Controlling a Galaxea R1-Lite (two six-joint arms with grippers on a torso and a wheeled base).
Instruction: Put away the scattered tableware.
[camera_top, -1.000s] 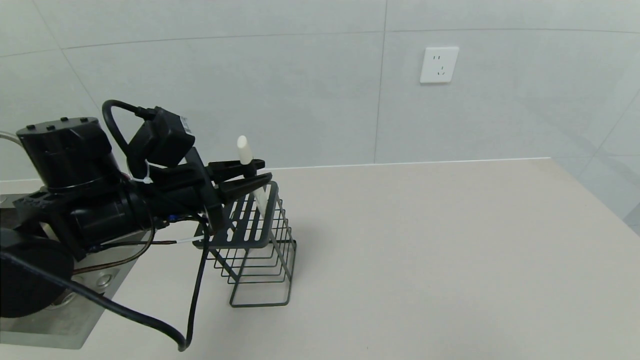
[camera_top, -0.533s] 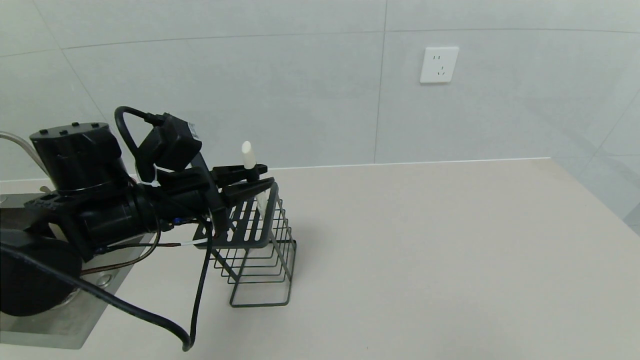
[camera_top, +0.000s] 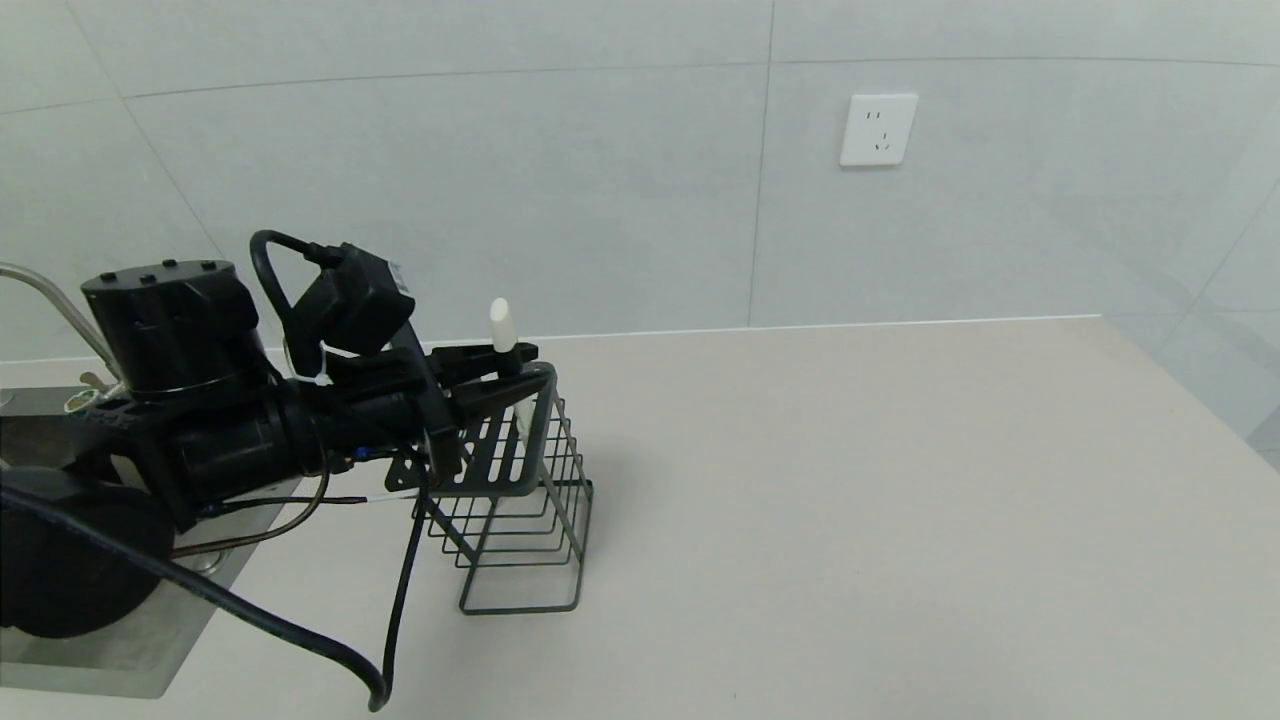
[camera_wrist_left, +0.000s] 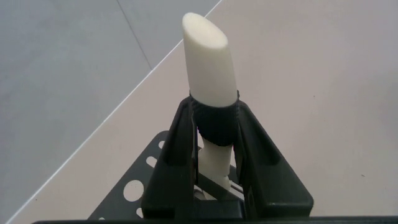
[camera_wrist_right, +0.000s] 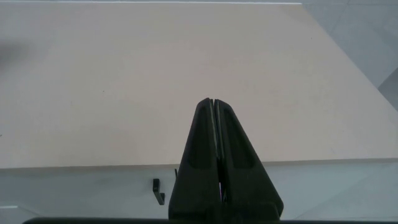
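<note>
Countertop (camera_top: 850, 480), beige, below grey tiled wall (camera_top: 500, 150); left gripper (camera_top: 505, 362) held level over black wire rack (camera_top: 520, 520). Left wrist: jaws clamped on near-upright cream plastic utensil handle (camera_wrist_left: 208, 68). Right wrist: right gripper (camera_wrist_right: 214, 109) closed tip to tip, empty.

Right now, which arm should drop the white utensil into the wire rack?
Left: the left gripper is shut on the white utensil, right at the wire rack. The right gripper is shut, empty, over the counter.
</note>
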